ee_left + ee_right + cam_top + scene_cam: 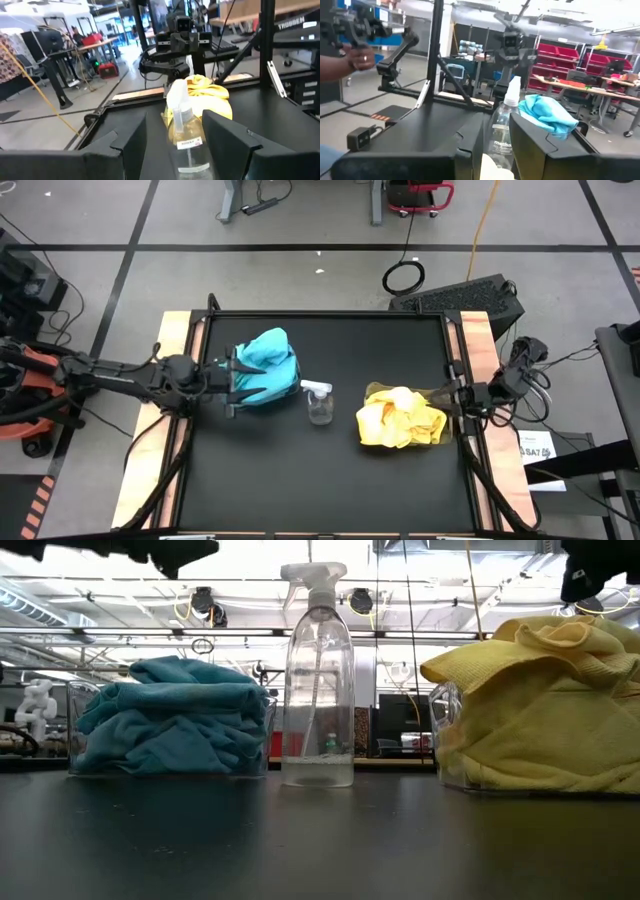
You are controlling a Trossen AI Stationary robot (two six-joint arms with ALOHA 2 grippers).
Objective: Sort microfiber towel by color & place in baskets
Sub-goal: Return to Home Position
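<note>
Turquoise microfiber towels [266,363] are heaped in a clear basket [74,735] at the table's middle left. Yellow towels [400,420] fill the other clear basket [446,745] at the middle right, some draped over its rim. My left gripper [238,383] hangs level above the left side of the turquoise heap. It is open and empty, and its wrist view [175,118] looks across at the yellow towels. My right gripper [447,395] hangs level over the right edge of the yellow heap. In its wrist view [496,122] the fingers stand a narrow gap apart with nothing between them.
A clear spray bottle [320,402] stands upright on the black tabletop between the two baskets. Black tabletop [330,480] stretches in front of the baskets to the near edge. Upright frame posts stand at the table's sides. A person's hand [355,59] shows in the room beyond the table.
</note>
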